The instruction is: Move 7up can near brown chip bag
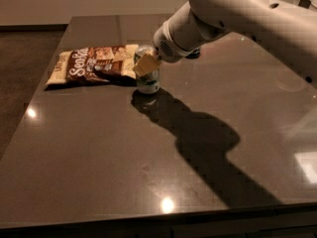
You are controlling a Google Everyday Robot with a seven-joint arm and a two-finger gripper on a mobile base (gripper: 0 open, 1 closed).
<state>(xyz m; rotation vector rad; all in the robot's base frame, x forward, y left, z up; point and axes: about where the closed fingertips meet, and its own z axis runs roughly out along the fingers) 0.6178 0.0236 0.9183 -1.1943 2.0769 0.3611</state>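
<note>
The 7up can [148, 82] stands upright on the dark table [99, 148], right next to the right end of the brown chip bag [91, 64], touching or nearly touching it. The bag lies flat at the far left of the table. My gripper [146, 63] reaches in from the upper right and is opening around the can's upper part. One tan finger pad [144, 65] shows on the near side of the can; the other is hidden behind it. The can's bottom looks to be resting on the table.
My white arm [237, 19] crosses the upper right and casts a large shadow [198, 143] over the table's middle. A dark object [194, 54] shows partly behind the arm. The table's front edge [158, 217] is near, its left edge beside the bag.
</note>
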